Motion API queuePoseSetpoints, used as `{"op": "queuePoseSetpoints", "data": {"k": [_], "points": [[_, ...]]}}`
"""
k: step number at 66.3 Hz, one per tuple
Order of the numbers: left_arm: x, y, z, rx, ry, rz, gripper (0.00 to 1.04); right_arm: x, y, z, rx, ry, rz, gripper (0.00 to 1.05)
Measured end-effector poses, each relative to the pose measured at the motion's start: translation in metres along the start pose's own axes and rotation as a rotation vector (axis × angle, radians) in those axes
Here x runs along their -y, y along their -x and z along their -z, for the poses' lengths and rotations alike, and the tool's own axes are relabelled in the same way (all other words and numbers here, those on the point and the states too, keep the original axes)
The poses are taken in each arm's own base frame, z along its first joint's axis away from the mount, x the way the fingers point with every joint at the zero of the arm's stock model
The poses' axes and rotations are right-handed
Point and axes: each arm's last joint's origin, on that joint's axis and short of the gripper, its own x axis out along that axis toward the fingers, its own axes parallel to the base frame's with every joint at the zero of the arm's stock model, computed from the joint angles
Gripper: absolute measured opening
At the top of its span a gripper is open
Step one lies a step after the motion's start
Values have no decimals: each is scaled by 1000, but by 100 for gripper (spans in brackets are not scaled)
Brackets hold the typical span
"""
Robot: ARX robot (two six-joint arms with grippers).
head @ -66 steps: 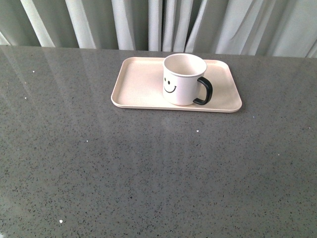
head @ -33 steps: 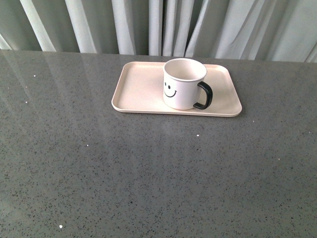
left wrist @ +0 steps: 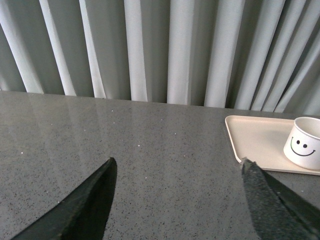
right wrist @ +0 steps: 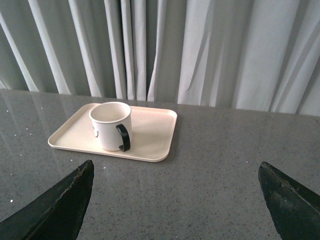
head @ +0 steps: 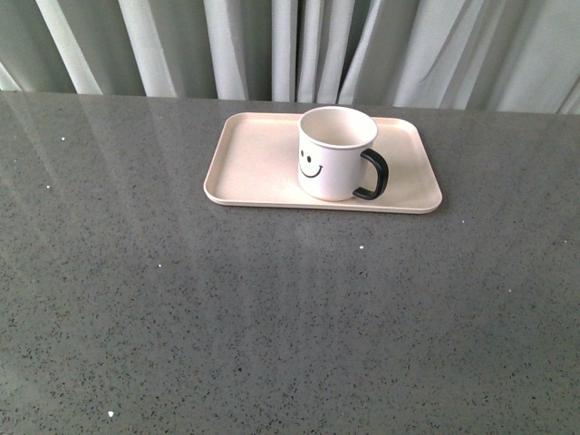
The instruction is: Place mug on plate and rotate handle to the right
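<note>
Front view: mug upright on plate, right half, near its front edge; handle faces right. Left gripper and right gripper spread, empty, well apart from it. We judge nothing's left to hold.

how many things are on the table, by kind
mug: 1
plate: 1
total: 2
</note>
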Motion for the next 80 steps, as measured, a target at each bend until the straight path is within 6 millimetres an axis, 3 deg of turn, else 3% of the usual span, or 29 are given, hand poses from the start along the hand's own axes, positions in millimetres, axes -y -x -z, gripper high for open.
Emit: {"op": "queuePoseSetpoints", "data": {"k": [3,6,12,17,26,37,45,47,61,70,80], "points": [[0,0,0,0,0,0,95,0,-2,-2,-195,-3,-111,96],[0,0,0,0,-3,1,96,1,-12,-8,-333,-21,-189,96],[0,0,0,0,-3,0,95,4,-37,-27,-352,-5,-200,96],[0,0,0,0,-3,0,96,9,-73,-51,-320,26,-172,96],[0,0,0,0,-3,0,96,13,-139,-74,-333,42,-131,96],[0,0,0,0,-3,0,96,11,-220,-78,-447,48,-126,96],[0,0,0,0,-3,0,96,6,-298,-76,-605,-22,-97,96],[0,0,0,0,-3,0,96,5,-309,-76,-626,-39,-105,96],[0,0,0,0,-3,0,96,-12,-359,-80,-712,-60,-92,96],[0,0,0,0,-3,0,96,-24,-377,-72,-749,-61,-97,96],[0,0,0,0,-3,0,96,-33,-387,-51,-802,-62,-88,96]]}}
